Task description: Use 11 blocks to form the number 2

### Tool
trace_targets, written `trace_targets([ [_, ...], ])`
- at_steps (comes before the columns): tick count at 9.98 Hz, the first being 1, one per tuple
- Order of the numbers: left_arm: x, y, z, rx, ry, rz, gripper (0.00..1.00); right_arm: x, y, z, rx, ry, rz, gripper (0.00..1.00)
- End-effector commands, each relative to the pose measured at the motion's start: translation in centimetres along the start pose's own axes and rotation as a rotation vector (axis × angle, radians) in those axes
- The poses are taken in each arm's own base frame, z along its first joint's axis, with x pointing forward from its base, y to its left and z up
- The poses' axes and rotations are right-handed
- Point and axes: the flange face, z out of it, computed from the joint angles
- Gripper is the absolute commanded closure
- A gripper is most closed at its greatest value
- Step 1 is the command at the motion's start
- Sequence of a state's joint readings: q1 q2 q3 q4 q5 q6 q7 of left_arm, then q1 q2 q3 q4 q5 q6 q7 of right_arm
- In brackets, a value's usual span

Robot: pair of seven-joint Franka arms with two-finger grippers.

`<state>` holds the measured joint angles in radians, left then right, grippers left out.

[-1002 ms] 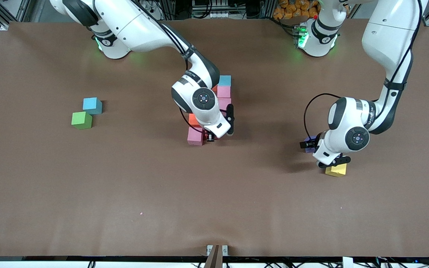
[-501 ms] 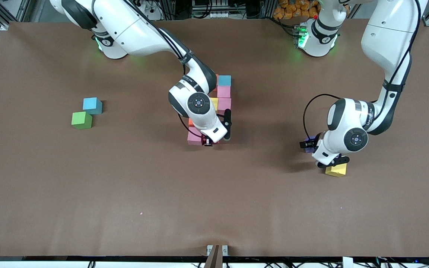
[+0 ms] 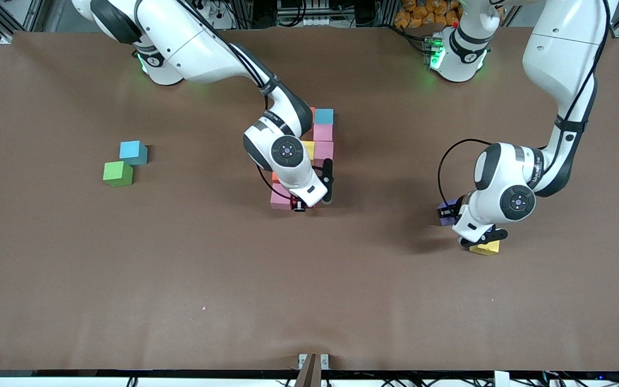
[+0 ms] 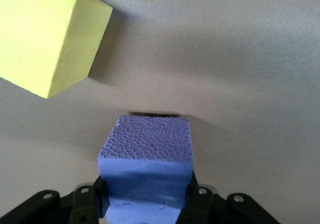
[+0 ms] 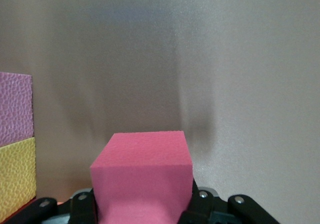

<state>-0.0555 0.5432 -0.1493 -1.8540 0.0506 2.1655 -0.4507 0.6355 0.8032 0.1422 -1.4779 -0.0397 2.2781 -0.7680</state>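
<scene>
Brown tabletop. Right end effector clamped on pink block by the 2; needs setting down. Left end effector clamped on purple block.

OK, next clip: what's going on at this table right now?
Two arms are building a figure from coloured foam blocks. The right gripper is shut on a pink block, down at the end of the half-built cluster nearest the front camera, at mid-table. The left gripper, toward the left arm's end of the table, has closed on a purple block, with a loose yellow block beside it. A light blue block and a green cube sit unused toward the right arm's end.
</scene>
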Motion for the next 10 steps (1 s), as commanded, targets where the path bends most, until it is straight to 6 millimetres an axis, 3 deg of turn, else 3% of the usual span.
trace_targets([
  [1,-0.4,2.2,-1.2,-0.026,0.001,-0.097,0.61,0.2,0.1,0.1,-0.001,0.000,-0.001,0.70],
  [6,-2.1,7.8,-2.6,-0.106,-0.031,-0.399,0.60,0.1,0.2,0.3,-0.013,-0.008,0.026,0.70],
  [9,-2.4,9.2,-2.7,-0.134,-0.057,-0.481,0.59,0.3,0.0,0.3,-0.019,-0.006,0.031,0.69],
  [10,-2.4,9.2,-2.7,-0.140,-0.063,-0.486,0.59,0.4,0.0,0.3,-0.019,-0.006,0.031,0.55],
])
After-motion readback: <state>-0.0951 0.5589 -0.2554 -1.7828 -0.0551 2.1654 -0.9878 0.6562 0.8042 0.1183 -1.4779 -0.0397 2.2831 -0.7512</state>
